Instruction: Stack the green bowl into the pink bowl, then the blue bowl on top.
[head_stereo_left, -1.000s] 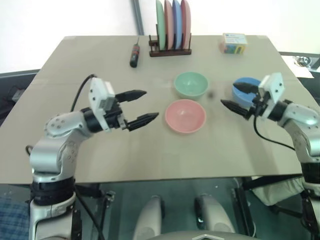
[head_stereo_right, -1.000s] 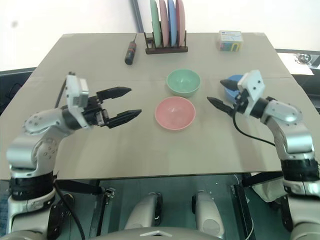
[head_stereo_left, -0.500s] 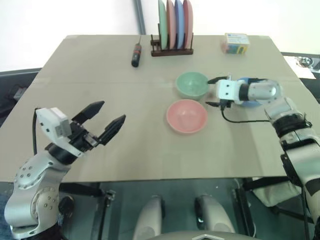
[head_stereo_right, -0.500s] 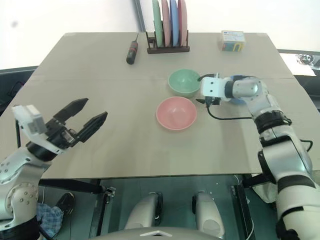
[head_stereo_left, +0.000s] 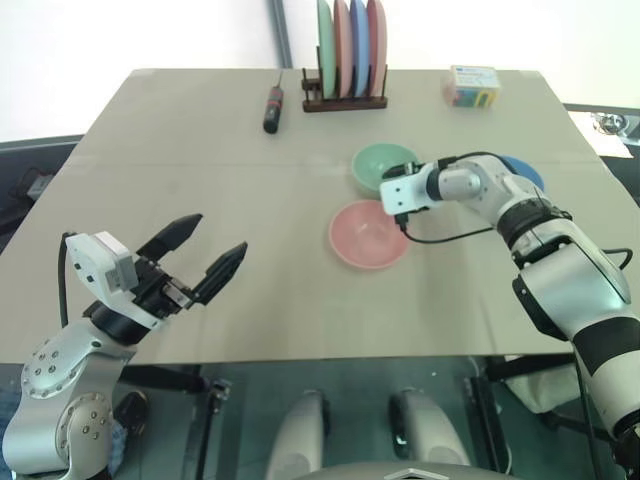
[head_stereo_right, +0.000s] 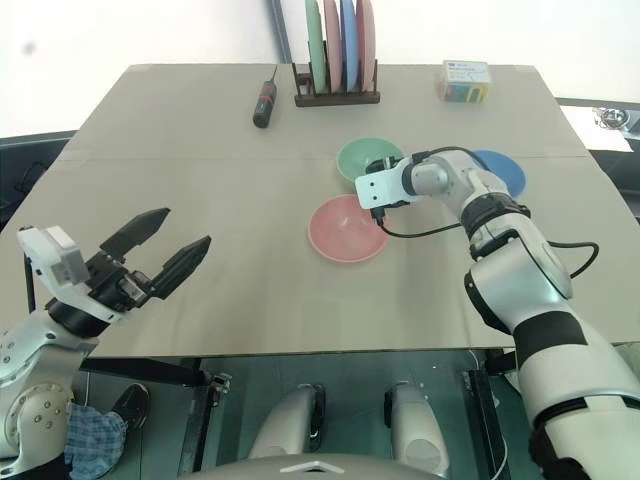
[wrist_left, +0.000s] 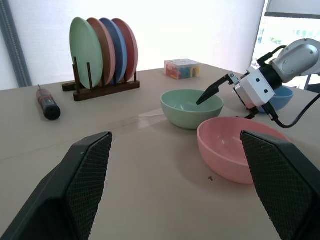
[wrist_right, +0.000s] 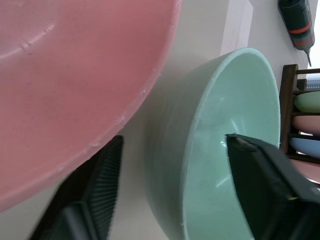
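Note:
The green bowl (head_stereo_left: 376, 166) stands upright mid-table, with the pink bowl (head_stereo_left: 366, 236) just in front of it. Partly behind my right arm sits the blue bowl (head_stereo_left: 527, 172). My right gripper (wrist_right: 173, 137) is open astride the green bowl's near rim. One finger (wrist_right: 265, 180) is inside the bowl. The other finger (wrist_right: 95, 190) is outside, in the gap between the green and pink bowls, and neither is pressed on the wall. My left gripper (head_stereo_left: 218, 234) is open and holds nothing, raised at the table's near left, far from the bowls.
A wooden rack with several upright plates (head_stereo_left: 346, 50) stands at the table's far edge. A screwdriver (head_stereo_left: 270, 108) lies to its left, and a small box of coloured pieces (head_stereo_left: 470, 86) sits at the far right. The right arm's black cable (head_stereo_left: 450, 236) trails beside the pink bowl.
My right gripper has swung left from beside the blue bowl to the green bowl's rim, rolling its wrist. My left arm pulled back toward the near left edge and stays open.

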